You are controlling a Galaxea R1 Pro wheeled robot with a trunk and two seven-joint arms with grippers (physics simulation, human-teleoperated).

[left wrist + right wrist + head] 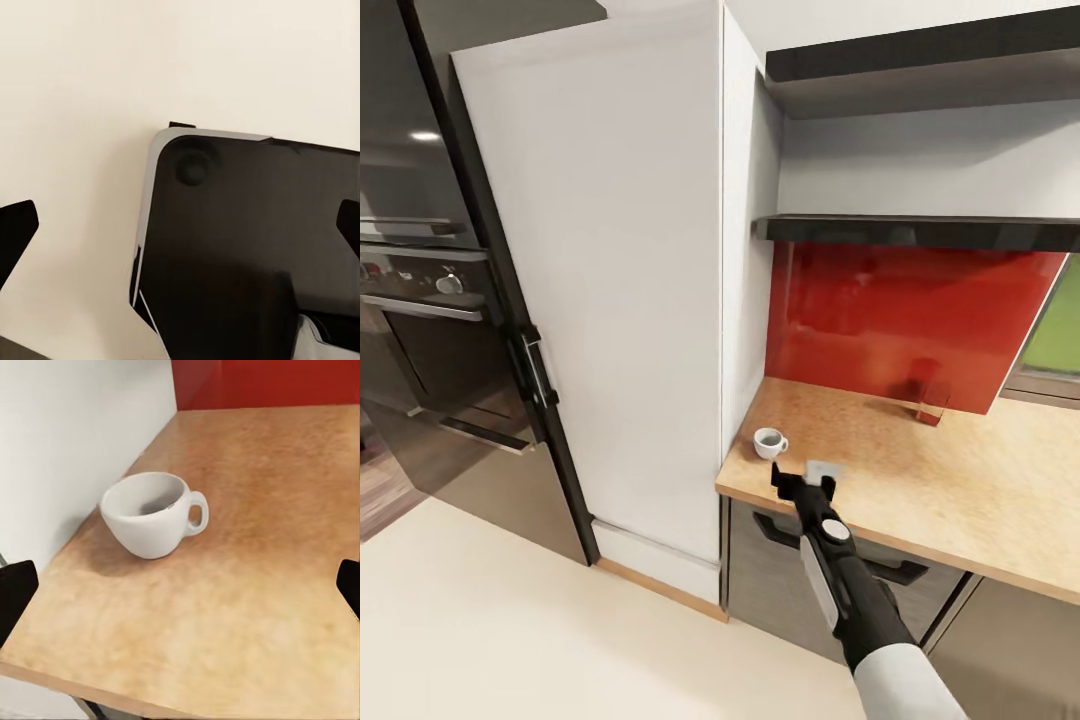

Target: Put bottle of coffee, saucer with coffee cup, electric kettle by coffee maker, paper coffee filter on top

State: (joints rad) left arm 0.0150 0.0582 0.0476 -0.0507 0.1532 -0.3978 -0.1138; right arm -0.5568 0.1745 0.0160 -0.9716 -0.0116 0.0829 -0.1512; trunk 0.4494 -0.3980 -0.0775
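one coffee cup [153,514], one countertop [960,480]

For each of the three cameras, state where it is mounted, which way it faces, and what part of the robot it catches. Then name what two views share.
Head view: on the robot's head, facing forward and down at the countertop corner beside a tall white cabinet; the right gripper and its arm show.
Left wrist view: on the left arm, facing a pale floor and a dark rounded panel; the open left gripper frames it.
Right wrist view: on the right arm, facing along the countertop; its open fingertips show.
Shared: head and right wrist views both see the coffee cup.
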